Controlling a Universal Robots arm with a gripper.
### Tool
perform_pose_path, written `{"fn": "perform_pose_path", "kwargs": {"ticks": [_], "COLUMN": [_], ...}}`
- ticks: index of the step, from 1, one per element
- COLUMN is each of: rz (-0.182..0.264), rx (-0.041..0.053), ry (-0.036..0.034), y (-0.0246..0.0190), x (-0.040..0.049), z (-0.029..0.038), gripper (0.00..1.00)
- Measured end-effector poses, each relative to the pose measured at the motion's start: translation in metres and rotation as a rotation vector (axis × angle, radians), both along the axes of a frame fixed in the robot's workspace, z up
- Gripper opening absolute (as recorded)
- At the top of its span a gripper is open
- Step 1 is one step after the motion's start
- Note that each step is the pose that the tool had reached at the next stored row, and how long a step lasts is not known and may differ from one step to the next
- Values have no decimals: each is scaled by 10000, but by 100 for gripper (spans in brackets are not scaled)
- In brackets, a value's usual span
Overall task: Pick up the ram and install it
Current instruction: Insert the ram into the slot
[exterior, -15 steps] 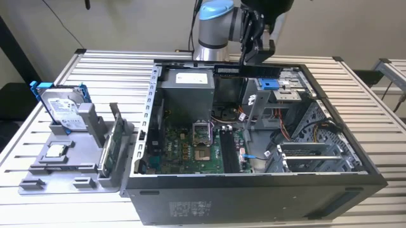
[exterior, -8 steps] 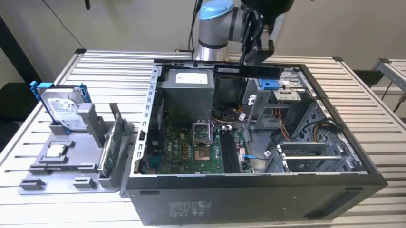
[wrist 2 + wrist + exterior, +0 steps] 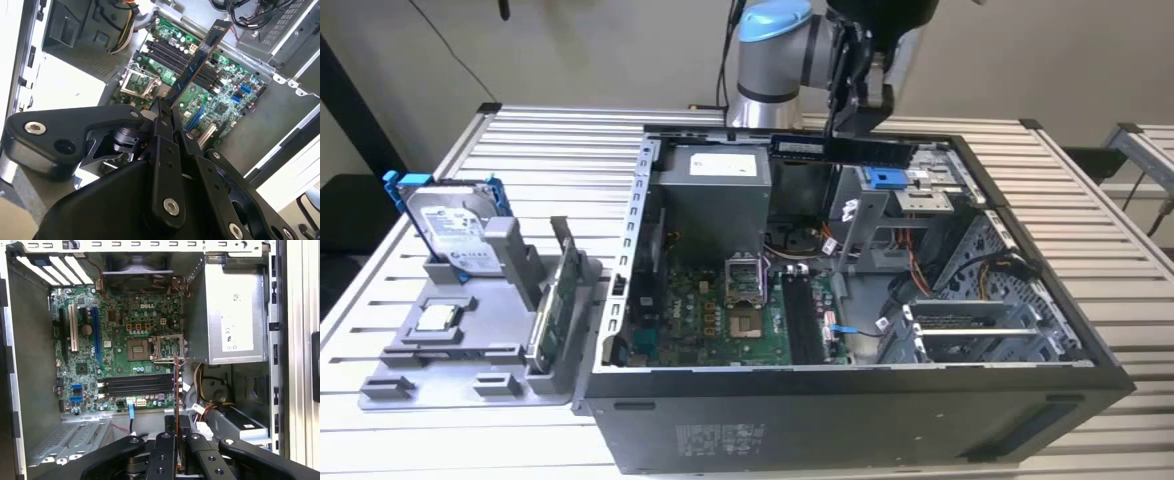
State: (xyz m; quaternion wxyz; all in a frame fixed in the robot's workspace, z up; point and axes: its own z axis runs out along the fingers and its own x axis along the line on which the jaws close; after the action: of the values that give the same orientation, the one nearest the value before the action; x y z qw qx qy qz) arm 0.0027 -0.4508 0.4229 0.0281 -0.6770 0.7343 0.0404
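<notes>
The ram is a long dark stick held level above the back of the open computer case. My gripper hangs from the arm just above it and is shut on it. In the second wrist view the ram sticks out from my gripper over the green motherboard. Seen edge-on in the first wrist view, the ram rises from my gripper and crosses the black memory slots. Those slots lie well below the ram on the case floor.
A grey fixture tray stands at the exterior view's left of the case. It carries a silver hard drive in a blue frame, a green circuit board on edge and a small chip. Inside the case are a power supply and drive cages.
</notes>
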Motion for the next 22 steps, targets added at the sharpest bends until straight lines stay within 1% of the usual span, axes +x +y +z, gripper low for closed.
{"fn": "perform_pose_path", "kwargs": {"ticks": [22], "rz": [-878], "rx": [1], "ry": [-1], "y": [0], "x": [0], "z": [-11], "gripper": [14]}}
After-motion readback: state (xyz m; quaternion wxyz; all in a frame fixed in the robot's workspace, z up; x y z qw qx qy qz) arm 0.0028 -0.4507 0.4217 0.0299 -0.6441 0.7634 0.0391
